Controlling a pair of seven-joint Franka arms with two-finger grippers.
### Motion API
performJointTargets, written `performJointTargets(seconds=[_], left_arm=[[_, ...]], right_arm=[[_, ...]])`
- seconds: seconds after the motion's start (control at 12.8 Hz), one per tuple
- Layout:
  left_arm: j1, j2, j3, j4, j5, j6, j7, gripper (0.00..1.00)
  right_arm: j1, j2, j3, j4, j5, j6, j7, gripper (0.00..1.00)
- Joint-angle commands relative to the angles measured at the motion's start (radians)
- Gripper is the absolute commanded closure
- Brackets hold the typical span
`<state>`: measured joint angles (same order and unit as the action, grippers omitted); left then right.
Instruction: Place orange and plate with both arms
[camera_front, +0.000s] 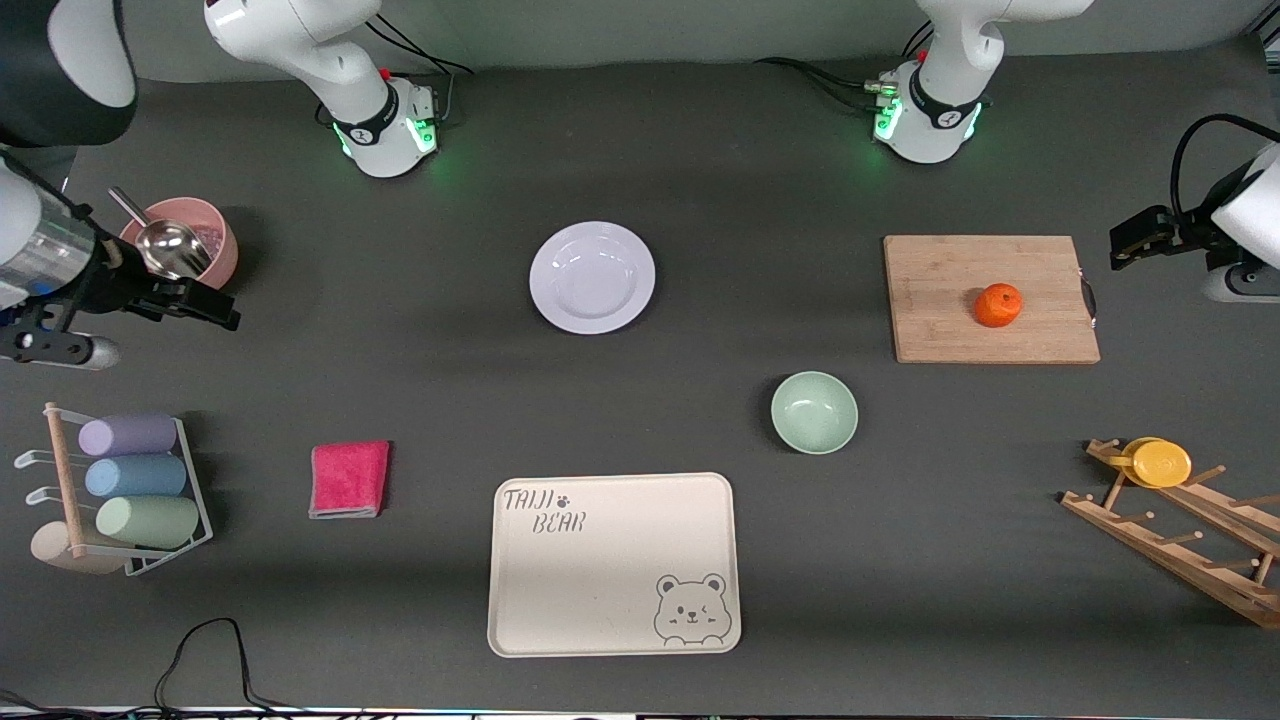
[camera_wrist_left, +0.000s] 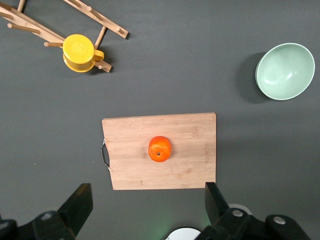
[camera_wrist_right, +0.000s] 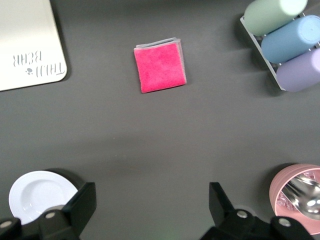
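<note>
Orange (camera_front: 999, 305) sits on cutting board (camera_front: 991, 298) toward the left arm's end of the counter (camera_front: 400, 380). Plate (camera_front: 592, 277) lies mid-counter, apart from green bowl (camera_front: 814, 412) and bear tray (camera_front: 614, 565), both nearer the camera. Left end effector (camera_wrist_left: 147, 212) hovers over the board, wide, empty. Right end effector (camera_wrist_right: 150, 212) hangs beside pink bowl (camera_front: 196, 236), wide, empty.

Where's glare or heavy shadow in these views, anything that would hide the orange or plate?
Front view: soft sheen on the plate, green LED glow at both arm bases, orange evenly lit. Left wrist view: orange sharp on the cutting board, mild highlight in the green bowl. Right wrist view: plate near the frame edge, partly overlapped by a dark pincer finger.
</note>
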<state>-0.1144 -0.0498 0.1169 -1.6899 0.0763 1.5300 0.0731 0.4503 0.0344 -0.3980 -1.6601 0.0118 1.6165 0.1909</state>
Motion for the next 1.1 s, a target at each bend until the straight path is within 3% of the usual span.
performJointTargets(seconds=[0.0,0.31,0.71,1.02], left_arm=[[-0.011,0.03,0.009,0.056,-0.01,-0.059,-0.021,0.0],[-0.013,0.1,0.007,0.148,-0.009,-0.077,-0.006,0.0],[-0.011,0.093,0.009,0.144,-0.009,-0.08,-0.007,0.0],[-0.008,0.087,0.012,0.133,-0.018,-0.071,-0.007,0.0]], right_arm=[[0.016,-0.023,-0.002,-0.01,-0.033,-0.004,-0.013,0.0],[0.019,-0.024,0.001,-0.007,-0.006,-0.006,-0.011,0.0],[0.047,-0.037,-0.012,-0.021,-0.006,-0.029,-0.04,0.0],[0.048,-0.039,-0.071,-0.023,0.037,-0.061,-0.14,0.0]])
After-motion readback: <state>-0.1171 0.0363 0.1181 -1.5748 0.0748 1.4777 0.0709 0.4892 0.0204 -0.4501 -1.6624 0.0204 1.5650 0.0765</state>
